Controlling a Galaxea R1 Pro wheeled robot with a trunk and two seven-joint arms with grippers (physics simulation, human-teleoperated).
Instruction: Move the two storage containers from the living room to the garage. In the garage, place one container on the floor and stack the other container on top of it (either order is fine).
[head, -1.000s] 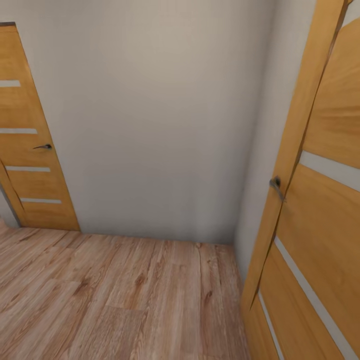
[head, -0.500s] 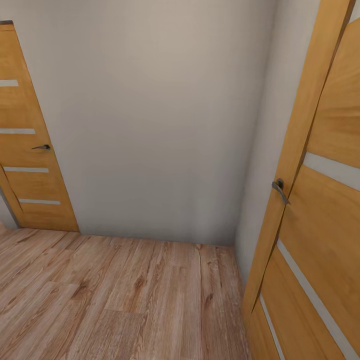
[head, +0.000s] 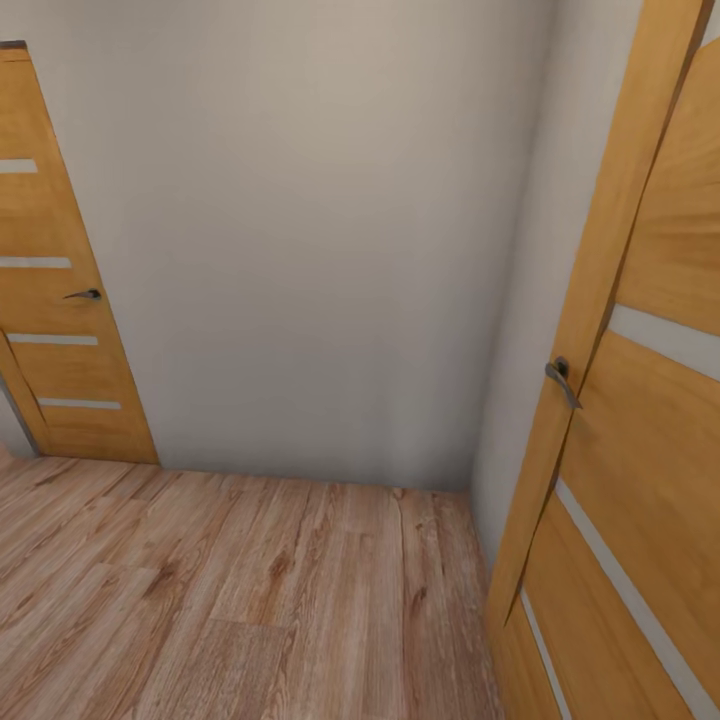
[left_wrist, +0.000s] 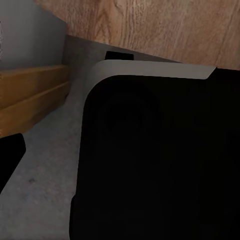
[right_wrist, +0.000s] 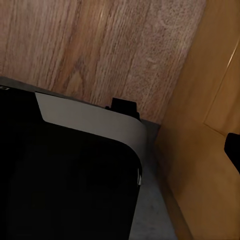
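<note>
1. While you roll through this corner, your head camera faces a plain pale wall (head: 320, 250), with one wooden door (head: 50, 300) shut at the far left and a second wooden door (head: 640, 420) close by on your right, its handle (head: 560, 380) near mid-height.
2. Light wood planks (head: 230, 590) run ahead, but the floor under your base is grey — so you may be at the garage's doorway.
3. As for the two storage containers, they aren't in front of you here; where they sit can't be told from this spot.
4. Your left wrist camera looks down past a dark body part (left_wrist: 160, 160) at grey and wood surfaces; your right wrist camera catches the same sort of dark bulk (right_wrist: 65, 180) beside the door panel (right_wrist: 200, 150).
5. Whether the left gripper and right gripper are spread or pressed together — I cannot tell.
6. My judgement on handling: thin-walled open bins should be light but flexible, so press both hands on opposite walls, low and even, or the sides may bow and slip.
</note>
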